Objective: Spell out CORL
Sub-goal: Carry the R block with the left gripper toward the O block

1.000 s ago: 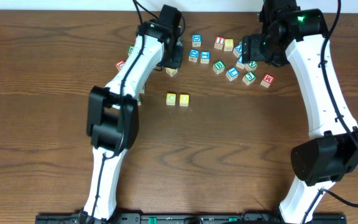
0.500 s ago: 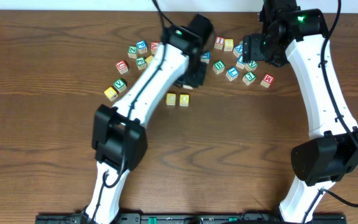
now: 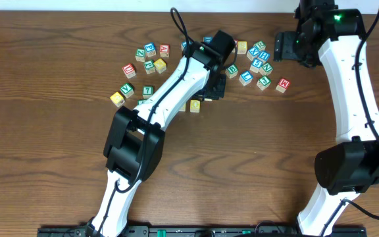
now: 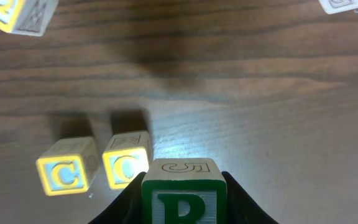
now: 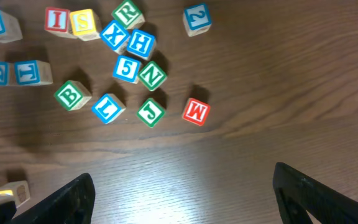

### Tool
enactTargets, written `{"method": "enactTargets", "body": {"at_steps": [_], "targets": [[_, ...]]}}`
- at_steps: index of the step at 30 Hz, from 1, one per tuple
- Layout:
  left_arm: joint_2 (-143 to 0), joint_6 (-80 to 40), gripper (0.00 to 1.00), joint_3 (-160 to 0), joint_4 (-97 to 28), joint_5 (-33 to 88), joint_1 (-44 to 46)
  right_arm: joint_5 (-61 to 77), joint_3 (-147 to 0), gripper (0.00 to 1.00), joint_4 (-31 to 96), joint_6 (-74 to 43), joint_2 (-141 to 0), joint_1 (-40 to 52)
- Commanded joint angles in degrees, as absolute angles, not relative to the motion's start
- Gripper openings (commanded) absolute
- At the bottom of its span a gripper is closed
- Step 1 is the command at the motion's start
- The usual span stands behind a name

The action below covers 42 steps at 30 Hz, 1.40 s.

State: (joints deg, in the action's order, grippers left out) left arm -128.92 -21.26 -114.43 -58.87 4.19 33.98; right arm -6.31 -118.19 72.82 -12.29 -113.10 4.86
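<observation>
- Wooden alphabet cubes (image 3: 143,59) lie scattered on the far left part of the brown tabletop (image 3: 45,164). One yellow-topped stray cube (image 3: 116,99) sits a little nearer than the rest.
- Near the middle of the tabletop two yellow cubes sit side by side, almost touching. The left yellow cube (image 4: 67,174) shows a yellow C on blue. The right yellow cube (image 4: 126,167) shows a rounded letter too soft to read for sure.
- The left fingers (image 4: 129,208) are clamped on the green-framed R cube (image 4: 184,196), one finger on each side.
- That cube is upright, with its R towards the wrist camera and a carved 5 on the face above it. It is just right of the yellow pair, and in the wrist view its corner overlaps the right yellow cube. It is held clear of the tabletop.
- A second scatter of cubes (image 3: 255,62) lies far and to the right of the middle. On its near edge is the blue-framed L cube (image 5: 108,107), between a green B cube (image 5: 72,95) and a green J cube (image 5: 150,112). A red M cube (image 5: 196,111) is further right.
- The right fingers (image 5: 67,199) stand wide apart with nothing between them, above the tabletop just right of that scatter.
</observation>
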Motion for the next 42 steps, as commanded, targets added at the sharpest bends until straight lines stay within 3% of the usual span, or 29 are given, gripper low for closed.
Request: {"method": "enactTargets", "body": {"at_steps": [1, 18, 42], "targets": [[-129.97, -25.26, 0.30, -111.24, -55.79, 4.03, 34.11, -6.94, -119.11, 0.86, 73.01, -11.53, -113.56, 4.69], [-129.97, -29.74, 0.30, -101.67, -45.80, 0.38, 35.88, -6.44, -119.11, 0.87, 73.58, -11.53, -113.56, 4.71], [-129.97, -29.69, 0.32, -101.36, -44.82, 0.82, 35.99, -5.85, -119.11, 0.87, 73.73, -11.53, -113.56, 4.71]]}}
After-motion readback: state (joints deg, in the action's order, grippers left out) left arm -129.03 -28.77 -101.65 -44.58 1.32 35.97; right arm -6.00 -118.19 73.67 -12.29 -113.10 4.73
